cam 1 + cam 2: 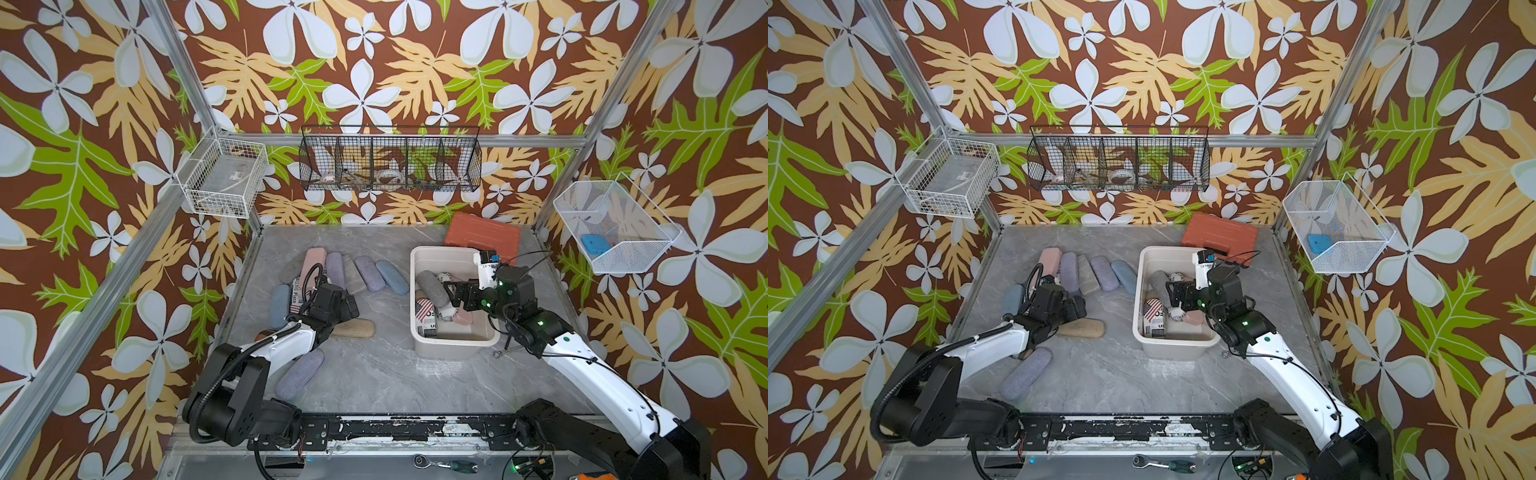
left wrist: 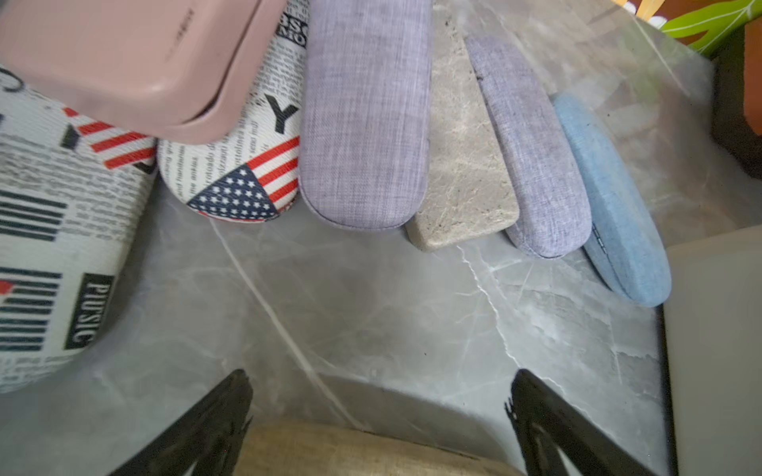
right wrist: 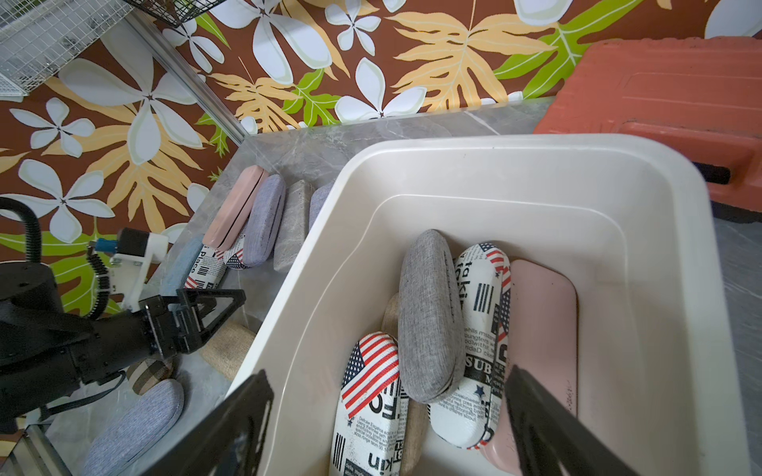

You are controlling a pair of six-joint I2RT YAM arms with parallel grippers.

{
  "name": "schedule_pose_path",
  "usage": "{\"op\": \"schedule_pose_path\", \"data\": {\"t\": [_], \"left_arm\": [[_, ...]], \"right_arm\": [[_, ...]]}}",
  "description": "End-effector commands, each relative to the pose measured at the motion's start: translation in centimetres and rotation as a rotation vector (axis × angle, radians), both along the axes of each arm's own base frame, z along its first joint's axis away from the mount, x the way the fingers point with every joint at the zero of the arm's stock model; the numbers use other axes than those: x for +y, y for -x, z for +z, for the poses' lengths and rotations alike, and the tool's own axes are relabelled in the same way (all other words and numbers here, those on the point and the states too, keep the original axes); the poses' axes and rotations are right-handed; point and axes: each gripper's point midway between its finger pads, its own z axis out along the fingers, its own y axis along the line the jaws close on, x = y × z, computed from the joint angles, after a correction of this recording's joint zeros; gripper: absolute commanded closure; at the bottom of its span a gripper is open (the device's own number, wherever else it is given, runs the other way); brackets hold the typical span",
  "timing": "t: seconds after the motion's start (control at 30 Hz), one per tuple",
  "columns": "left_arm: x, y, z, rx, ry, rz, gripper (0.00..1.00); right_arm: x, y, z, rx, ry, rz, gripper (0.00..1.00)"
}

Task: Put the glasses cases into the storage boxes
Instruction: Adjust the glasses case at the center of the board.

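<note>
In both top views the cream storage box (image 1: 440, 258) (image 1: 1167, 254) stands on the grey counter (image 1: 374, 374), with the orange-red tool case (image 1: 484, 237) just behind it. Inside the box lie a grey case (image 1: 432, 286), a newspaper-print case (image 1: 426, 318) and a pink case (image 1: 464, 319). The right jaws hang over the box's interior, above these cases. On the left-arm side of the box a fanned row lies on the counter. It holds a second pink case (image 1: 312, 259), a lavender case (image 1: 334, 266), a marbled grey case (image 1: 353, 276), a second lavender case (image 1: 368, 272) and a light blue case (image 1: 392, 277). The light blue case is nearest the box. The tan woven case (image 1: 358, 329) lies on that same side, nearer the robot than the row, with the left jaws over the end farther from the box.

In the left wrist view the left jaws are spread wide, with one of the fingers (image 2: 214, 424) on each side of the tan woven case (image 2: 350, 451). Whether they touch it cannot be told. Past them the row's ends show, and the light blue case (image 2: 614, 206) lies just beside the storage box (image 2: 717, 329).

In the right wrist view the right jaws stand spread wide over the storage box (image 3: 495, 142), pinching nothing. The grey case (image 3: 429, 317) rests on the newspaper-print case (image 3: 371, 404). A second newspaper-print case (image 3: 480, 329) and then the pink case (image 3: 540, 329) lie beside the grey case. Outside the box, the left jaws straddle the tan woven case (image 3: 229, 346).
</note>
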Motion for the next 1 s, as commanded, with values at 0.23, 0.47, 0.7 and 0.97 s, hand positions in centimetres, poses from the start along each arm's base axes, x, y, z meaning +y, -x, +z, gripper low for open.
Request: {"op": "schedule_pose_path", "data": {"t": [0.23,0.47,0.7,0.97], "left_arm": [[-0.7,2.8,-0.7,0.014,0.121,-0.022,0.05],[-2.6,6.1,-0.5,0.005,0.236,-0.072,0.05],[-0.4,6.0,1.1,-0.004,0.094,0.023,0.0],[-3.4,3.6,-0.2,0.121,-0.037,-0.047,0.0]], "right_arm": [[0.4,0.3,1.5,-0.029,-0.035,0.021,0.12],[0.7,0.4,2.7,-0.054,-0.059,0.036,0.12],[0.9,0.5,2.8,-0.053,-0.063,0.045,0.12],[0.9,0.9,2.5,-0.052,-0.061,0.061,0.07]]}}
